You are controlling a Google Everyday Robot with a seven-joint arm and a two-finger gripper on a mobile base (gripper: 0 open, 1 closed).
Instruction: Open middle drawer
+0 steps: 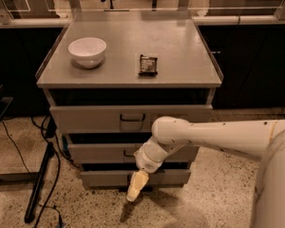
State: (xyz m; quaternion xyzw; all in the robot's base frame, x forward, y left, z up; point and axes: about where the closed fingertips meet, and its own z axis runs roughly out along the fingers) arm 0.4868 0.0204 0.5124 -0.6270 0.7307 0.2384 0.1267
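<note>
Grey cabinet (pixel 57 75) was seen from the front and above, with three stacked drawers. The middle drawer (pixel 97 153) was located between the taller top drawer (pixel 85 118) and the bottom drawer (pixel 104 178). Its low front panel was seen under a dark gap. Its dark centre handle (pixel 128 153) was partly covered by the wrist of the arm (pixel 218 137). Whether it was pulled out at all could not be told.

The arm was brought in from the right across the cabinet front. The gripper (pixel 133 194) was hung below the middle drawer, in front of the bottom drawer's panel. It was pointed down and slightly left, with the tip past that panel's lower edge, over the speckled floor (pixel 85 208). The cream fingers (pixel 137 182) were wide open, with nothing held. No contact with the middle handle was seen.

On the cabinet top, a white bowl (pixel 87 51) was set at the left and a dark snack packet (pixel 148 64) near the centre, well apart. Black cables (pixel 40 184) were laid on the floor at the left.
</note>
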